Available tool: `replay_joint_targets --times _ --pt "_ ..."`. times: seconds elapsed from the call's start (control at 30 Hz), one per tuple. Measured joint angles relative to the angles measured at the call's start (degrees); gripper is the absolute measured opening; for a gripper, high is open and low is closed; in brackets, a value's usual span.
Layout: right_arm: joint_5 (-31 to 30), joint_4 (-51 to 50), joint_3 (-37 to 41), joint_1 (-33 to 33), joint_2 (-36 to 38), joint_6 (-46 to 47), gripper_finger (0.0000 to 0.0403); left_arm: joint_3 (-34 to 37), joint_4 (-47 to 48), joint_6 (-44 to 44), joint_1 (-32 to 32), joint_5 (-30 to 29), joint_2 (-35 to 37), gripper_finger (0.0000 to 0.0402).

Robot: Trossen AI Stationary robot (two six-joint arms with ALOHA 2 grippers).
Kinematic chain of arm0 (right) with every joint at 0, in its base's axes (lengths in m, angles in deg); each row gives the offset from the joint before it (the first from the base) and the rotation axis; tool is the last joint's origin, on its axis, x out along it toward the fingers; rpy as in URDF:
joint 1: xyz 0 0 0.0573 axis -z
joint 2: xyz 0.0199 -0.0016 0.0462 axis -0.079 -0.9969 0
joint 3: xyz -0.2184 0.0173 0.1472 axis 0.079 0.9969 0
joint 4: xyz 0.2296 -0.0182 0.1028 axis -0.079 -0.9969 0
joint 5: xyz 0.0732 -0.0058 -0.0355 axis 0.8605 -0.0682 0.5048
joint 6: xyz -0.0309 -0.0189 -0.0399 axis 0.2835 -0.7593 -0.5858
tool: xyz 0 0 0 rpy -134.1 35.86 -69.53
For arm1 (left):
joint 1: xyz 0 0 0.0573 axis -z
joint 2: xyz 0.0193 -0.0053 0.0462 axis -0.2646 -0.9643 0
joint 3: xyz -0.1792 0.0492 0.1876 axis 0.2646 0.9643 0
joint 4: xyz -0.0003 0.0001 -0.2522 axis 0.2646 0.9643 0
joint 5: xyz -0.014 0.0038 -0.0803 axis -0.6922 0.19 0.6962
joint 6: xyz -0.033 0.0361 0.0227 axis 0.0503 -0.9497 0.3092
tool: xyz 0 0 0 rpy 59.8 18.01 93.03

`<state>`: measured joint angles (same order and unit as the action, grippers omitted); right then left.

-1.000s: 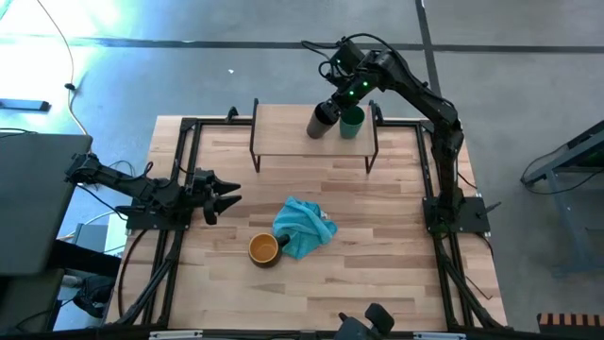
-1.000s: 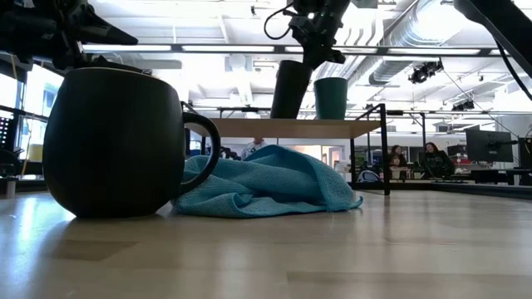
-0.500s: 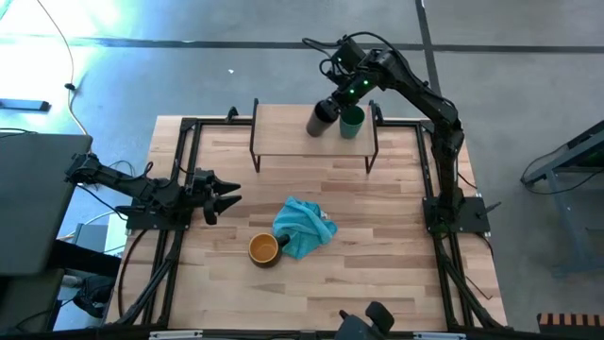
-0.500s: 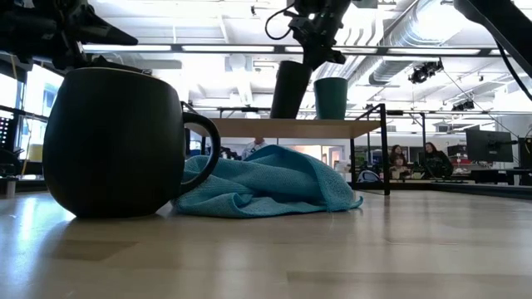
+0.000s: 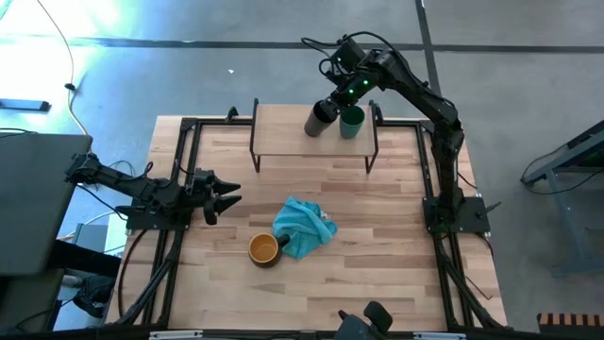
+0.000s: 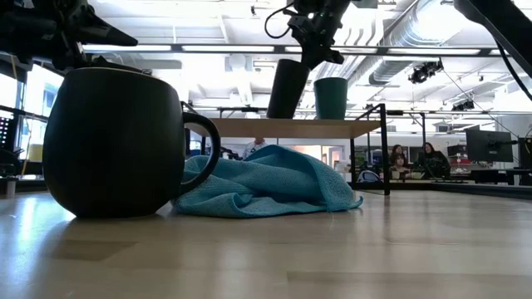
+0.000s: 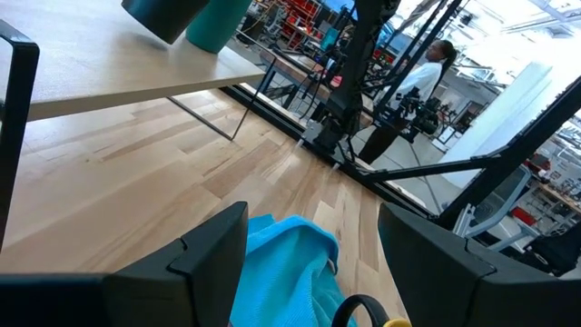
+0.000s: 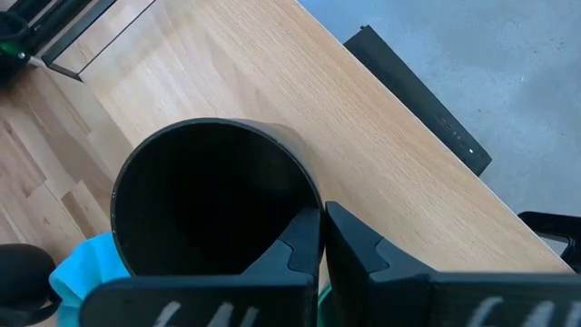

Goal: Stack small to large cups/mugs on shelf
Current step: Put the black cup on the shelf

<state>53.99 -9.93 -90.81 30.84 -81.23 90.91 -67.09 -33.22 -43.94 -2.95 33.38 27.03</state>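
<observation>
Right tool point(image 8: 322, 238) clamped on rim of black cup point(image 5: 320, 119), above shelf point(image 5: 283, 132). Cup still tilted toward green cup point(image 5: 352, 121) just beside it; likely being repositioned for stacking. Left tool point(image 5: 225, 196) spread apart, idle at counter point(image 5: 377, 217) edge. Mug point(image 5: 263, 249) on counter, touching cloth point(image 5: 304, 227).
</observation>
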Motion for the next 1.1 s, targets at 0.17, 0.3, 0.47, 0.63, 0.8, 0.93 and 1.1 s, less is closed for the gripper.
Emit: replay_joint_targets --times 0.17,0.3,0.47,0.63,0.8,0.93,1.1 --pt "0.02 0.00 0.00 0.00 0.00 0.00 0.0001 0.00 0.00 0.00 0.01 0.00 0.00 0.0237" --pt "0.04 -0.02 0.00 0.00 0.00 0.08 0.0001 0.00 0.00 0.02 0.01 0.00 0.00 0.0237" --pt "0.02 -0.28 0.00 0.08 0.00 0.32 0.0001 0.00 0.00 0.02 0.01 0.00 0.00 0.0237" --pt "-0.21 -0.89 0.00 0.66 0.00 0.85 0.0001 0.00 0.00 0.02 -0.01 0.00 0.01 0.0237" --pt "-0.57 -0.87 0.00 0.66 0.00 0.85 0.0001 0.00 0.04 0.00 0.00 0.00 0.02 0.0237" --pt "-0.82 -0.91 0.00 0.63 0.00 0.73 0.0001 0.00 0.06 0.00 0.00 0.00 0.00 0.0237" --pt "-2.25 -2.10 0.00 0.63 0.00 0.58 0.0001 0.00 0.07 0.00 0.01 0.00 0.00 0.0237"
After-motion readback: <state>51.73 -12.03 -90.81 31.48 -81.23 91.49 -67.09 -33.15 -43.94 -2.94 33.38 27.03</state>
